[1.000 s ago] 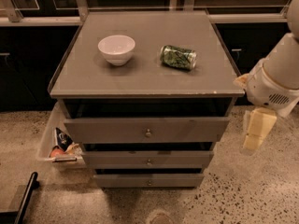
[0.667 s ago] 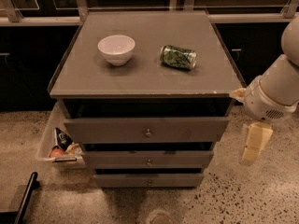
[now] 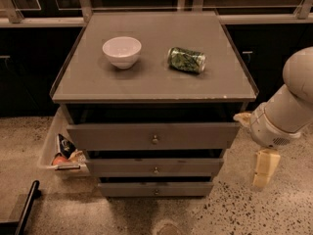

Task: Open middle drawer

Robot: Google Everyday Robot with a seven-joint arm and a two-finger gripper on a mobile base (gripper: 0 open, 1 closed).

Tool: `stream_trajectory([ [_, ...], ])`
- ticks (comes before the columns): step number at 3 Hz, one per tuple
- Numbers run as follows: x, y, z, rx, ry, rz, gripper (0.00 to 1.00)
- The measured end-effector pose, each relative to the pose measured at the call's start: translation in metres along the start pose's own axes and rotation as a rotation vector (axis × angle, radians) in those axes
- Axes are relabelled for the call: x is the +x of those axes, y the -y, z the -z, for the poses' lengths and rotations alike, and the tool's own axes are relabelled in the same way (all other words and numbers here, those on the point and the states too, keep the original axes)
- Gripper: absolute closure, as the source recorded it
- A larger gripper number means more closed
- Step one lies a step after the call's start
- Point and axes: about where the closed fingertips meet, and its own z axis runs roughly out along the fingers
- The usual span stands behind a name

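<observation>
The middle drawer (image 3: 155, 166), the grey-brown wooden one second of three, sits between its neighbours with its small round metal knob (image 3: 156, 170) untouched, and I see no movement in it over the last second. Closest to me, the pale two-finger gripper (image 3: 264, 173) hangs off the cabinet's right side, clear of the wood. It has dropped from about the height of the top drawer to roughly level with the middle one. Whether it is open or closed I cannot tell from here.

I read that as the approach only: height is nearly set, but the arm has yet to swing left across the front to reach the knob, so nothing of the pull has begun.

Above, the taller grey-brown top drawer (image 3: 154, 136) shows a dark gap over its front. Further back, a white ceramic bowl (image 3: 122, 51) stands on the flat grey cabinet top (image 3: 151, 84), with a green drinks can (image 3: 186, 59) lying on its side near it
</observation>
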Motion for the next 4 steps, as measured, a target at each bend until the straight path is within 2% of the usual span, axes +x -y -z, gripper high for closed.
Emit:
stream_trajectory([
  [1,0.000,0.000,0.000,0.000,0.000,0.000,0.00],
  [2,0.006,0.003,-0.021,0.014,-0.015,-0.024,0.00],
  [3,0.014,0.005,-0.050,0.020,-0.037,-0.034,0.00],
  [4,0.030,0.012,-0.097,0.055,-0.042,-0.002,0.00],
])
